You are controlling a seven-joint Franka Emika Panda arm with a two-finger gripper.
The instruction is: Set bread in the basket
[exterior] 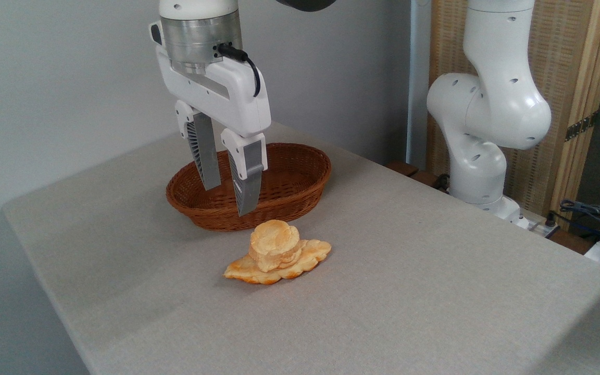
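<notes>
Grey cloth covers the table (435,291), and near its middle sits the bread (274,244), a small round bun with a pale crackled top, resting tilted on a flat leaf-shaped bread (300,263) that lies on the cloth. Just behind them, apart from both, stands the basket (300,182), an oval of reddish-brown wicker with nothing showing inside it. Above the basket's near rim hangs the gripper (229,195), its two grey fingers spread apart and holding nothing, tips pointing down and clear of the bun. Its white body rises out of the top edge of the view, so the rest of that arm section is cut off. To the right, off the table's far edge, stands the white robot base (479,151), its upper part also cropped. Behind it is a light wooden screen (550,62) with woven panels, and a plain grey wall (60,78) fills the left background. Some cables (591,211) lie at the far right, partly out of view and hard to make out.
</notes>
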